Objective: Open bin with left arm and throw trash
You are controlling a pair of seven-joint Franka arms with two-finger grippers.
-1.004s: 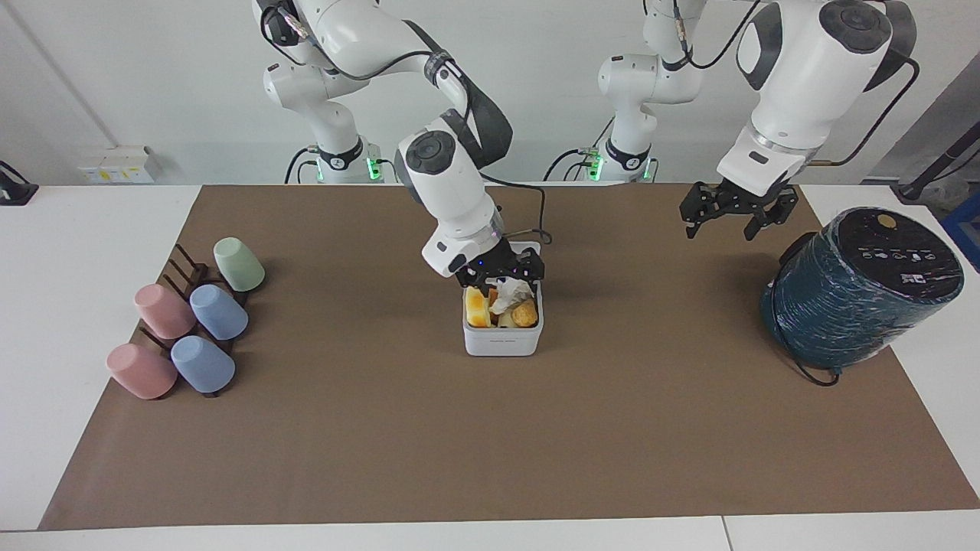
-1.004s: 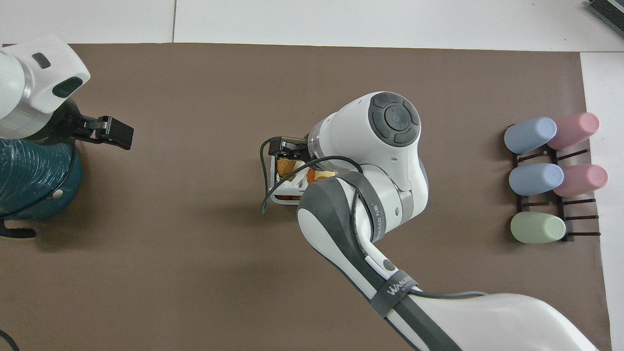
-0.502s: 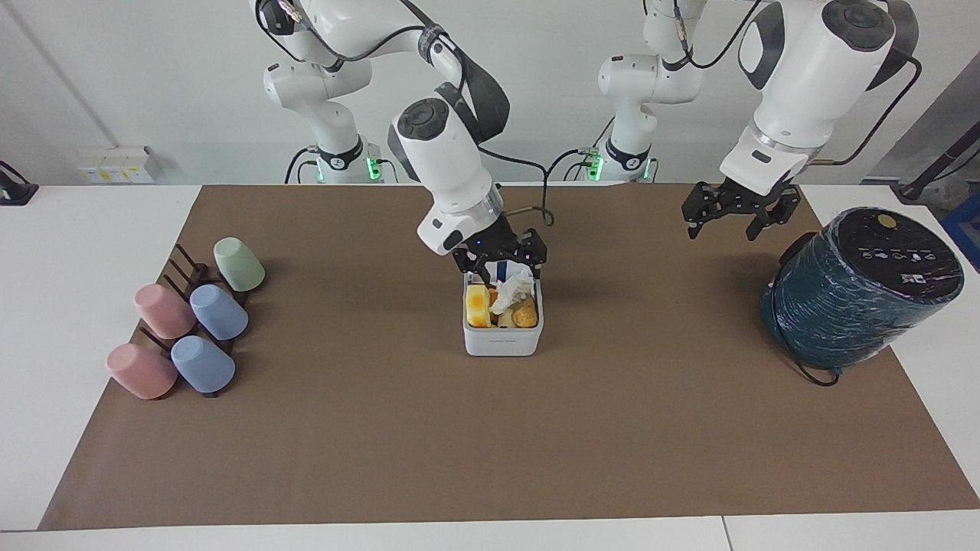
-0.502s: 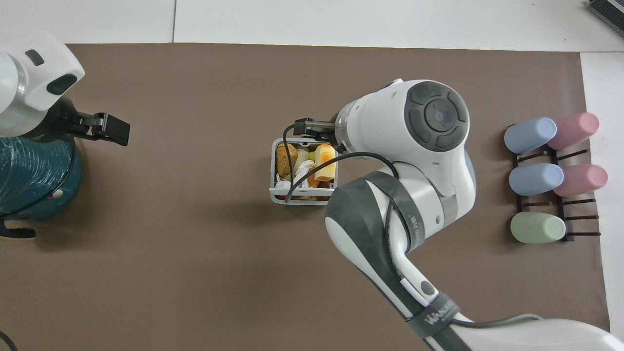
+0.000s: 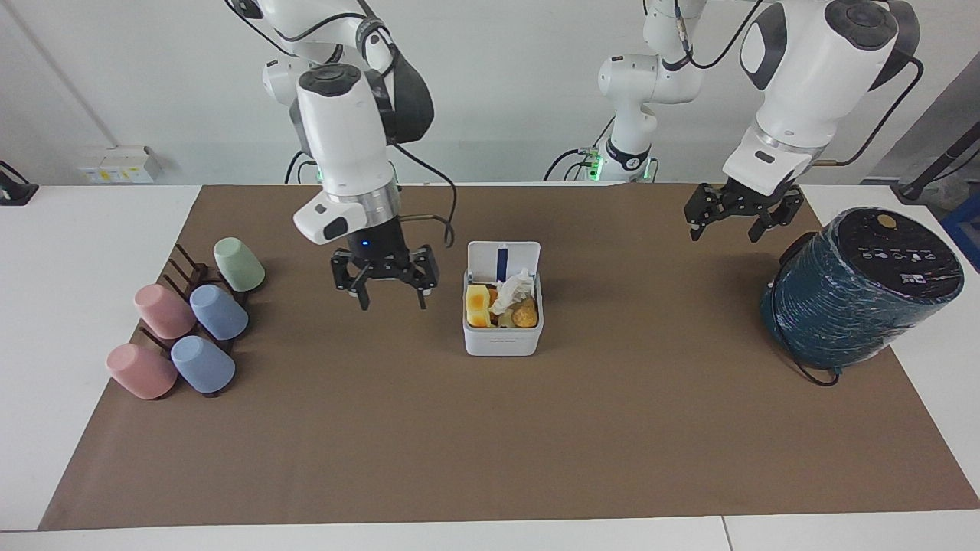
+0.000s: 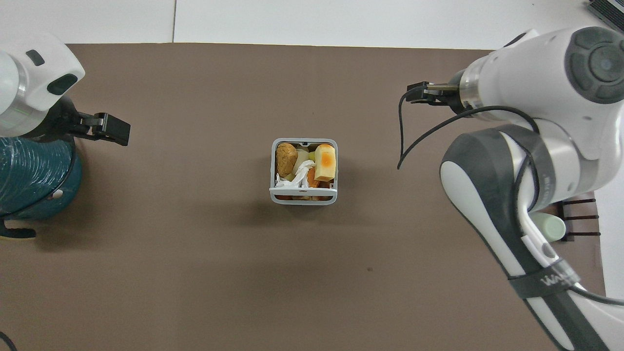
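Note:
The white bin [image 5: 502, 340] stands mid-mat with its lid [image 5: 503, 262] raised upright on the side nearer to the robots. Inside lie the white tissue [image 5: 514, 288], the pale-yellow wedge [image 5: 478, 304] and the golden-brown chunk [image 5: 525, 314]. In the overhead view the bin [image 6: 303, 199] shows the tissue [image 6: 296, 176], wedge [image 6: 325, 163] and chunk [image 6: 286, 156]. My right gripper [image 5: 390, 295] hangs open and empty over the mat beside the bin, toward the right arm's end. My left gripper [image 5: 731, 222] is open and empty over the mat beside the teal cylinder.
A big dark-teal cylinder [image 5: 861, 287] with a cable lies at the left arm's end of the mat. A dark rack with several pastel cups [image 5: 187, 317] stands at the right arm's end. The brown mat [image 5: 490, 444] covers the table.
My right gripper has lifted away from the bin and swung toward the right arm's end, open and empty. The trash stays in the bin. The left arm has hardly moved.

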